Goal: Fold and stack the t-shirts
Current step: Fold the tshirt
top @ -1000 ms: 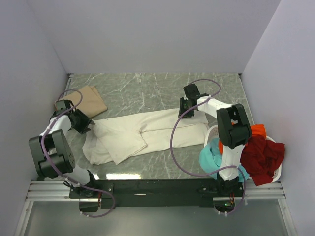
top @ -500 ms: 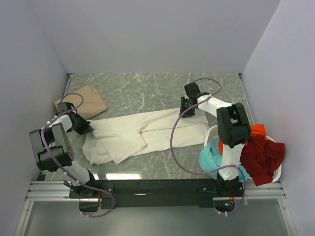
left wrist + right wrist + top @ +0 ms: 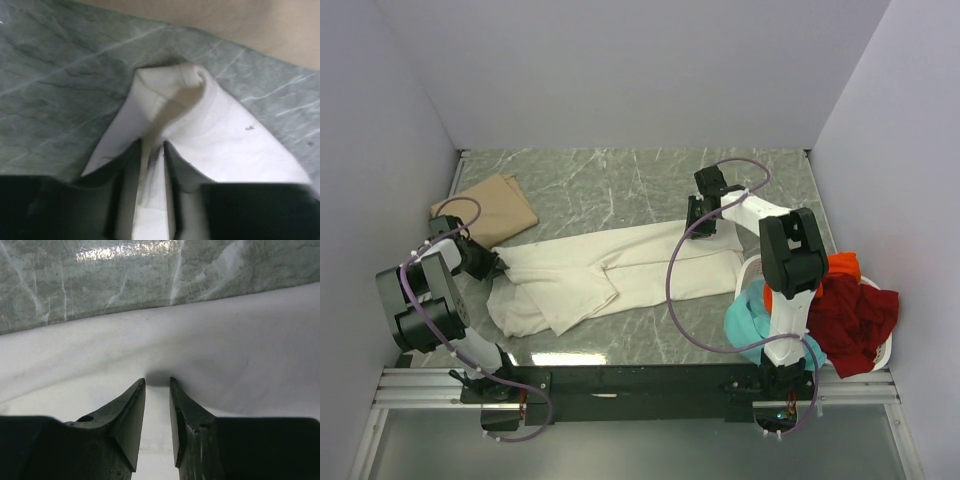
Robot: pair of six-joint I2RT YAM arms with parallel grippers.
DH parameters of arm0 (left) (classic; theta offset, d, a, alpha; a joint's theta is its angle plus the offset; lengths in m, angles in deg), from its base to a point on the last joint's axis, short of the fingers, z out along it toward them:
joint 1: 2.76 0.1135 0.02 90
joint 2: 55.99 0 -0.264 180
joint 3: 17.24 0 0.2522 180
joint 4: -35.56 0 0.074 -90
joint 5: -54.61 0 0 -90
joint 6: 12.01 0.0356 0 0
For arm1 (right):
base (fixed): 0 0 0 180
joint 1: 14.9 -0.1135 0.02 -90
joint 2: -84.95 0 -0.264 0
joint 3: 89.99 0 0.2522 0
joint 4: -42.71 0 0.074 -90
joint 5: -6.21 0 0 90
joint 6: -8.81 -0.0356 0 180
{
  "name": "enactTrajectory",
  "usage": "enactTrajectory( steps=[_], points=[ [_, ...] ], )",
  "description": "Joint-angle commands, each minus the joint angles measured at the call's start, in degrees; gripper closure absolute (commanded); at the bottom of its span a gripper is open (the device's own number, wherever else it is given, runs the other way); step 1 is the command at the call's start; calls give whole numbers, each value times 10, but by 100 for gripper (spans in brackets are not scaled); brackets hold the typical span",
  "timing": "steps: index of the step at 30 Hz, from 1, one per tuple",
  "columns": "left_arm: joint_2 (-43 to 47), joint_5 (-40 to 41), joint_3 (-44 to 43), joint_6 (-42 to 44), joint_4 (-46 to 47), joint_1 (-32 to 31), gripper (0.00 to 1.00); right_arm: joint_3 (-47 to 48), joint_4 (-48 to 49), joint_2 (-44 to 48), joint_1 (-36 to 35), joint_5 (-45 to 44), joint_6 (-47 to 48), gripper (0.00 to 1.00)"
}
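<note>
Your left gripper [image 3: 152, 150] is opening at a bunched corner of the white shirt [image 3: 610, 270]. Your right gripper [image 3: 156, 385] is part open near its back edge. It lies spread left of the basket. Judged soft, light and limp: hold corners and hems, and expect sag.

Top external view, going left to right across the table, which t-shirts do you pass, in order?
tan t-shirt → cream-white t-shirt → teal t-shirt → orange t-shirt → dark red t-shirt
</note>
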Motion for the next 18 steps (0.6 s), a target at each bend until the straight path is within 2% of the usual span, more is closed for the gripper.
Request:
enactTrajectory(
  steps=[1,3,6,15,18],
  points=[
    [-1,16,0,5,-15,7,65,4,-30,-22,10,-29,6,66],
    [9,27,-9,9,-25,8,51,10,-35,-15,10,-27,12,66],
    [25,44,-35,15,-50,7,46,24,-43,1,10,-21,14,65],
    [132,97,-85,13,-122,-17,41,55,-64,46,10,1,7,65],
    [149,99,-69,-18,-118,-88,41,54,-62,42,10,9,7,65]
  ],
)
